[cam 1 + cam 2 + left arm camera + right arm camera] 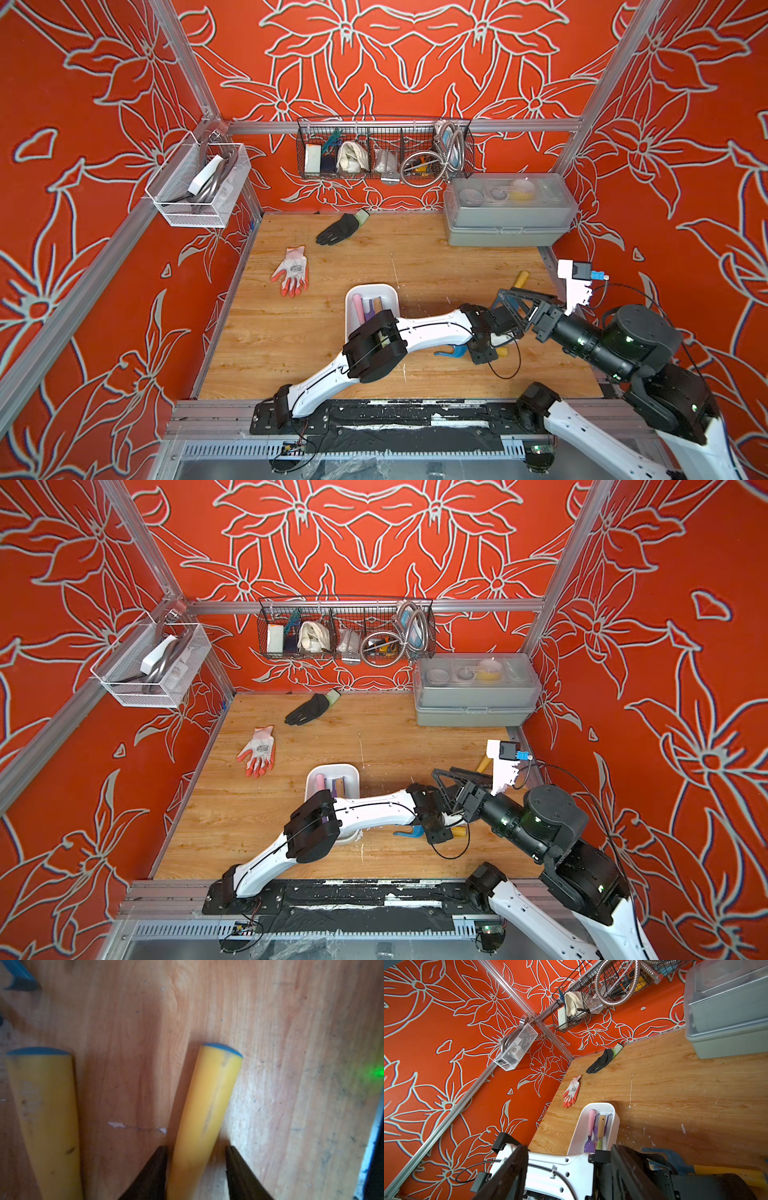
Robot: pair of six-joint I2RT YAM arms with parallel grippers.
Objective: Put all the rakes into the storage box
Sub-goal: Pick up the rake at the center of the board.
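Note:
The rake lies near the table's front right, its blue head (451, 353) and yellow handle (503, 352) showing either side of my left gripper (483, 353). In the left wrist view my left gripper (196, 1149) is open astride the yellow handle (209, 1095). One finger touches it, the other stands a little apart. The white storage box (353, 299) sits mid-table under my left arm, with pink, purple and wooden-handled tools inside. My right gripper (500, 297) hovers open and empty above the left wrist; between its fingers the right wrist view shows the left arm.
A second yellow handle (43, 1115) lies beside the gripped one. Its end (520, 279) pokes out near the right edge. A grey case with clear lid (507, 216) stands back right. A black glove (338, 228) and an orange-white glove (291, 270) lie back left.

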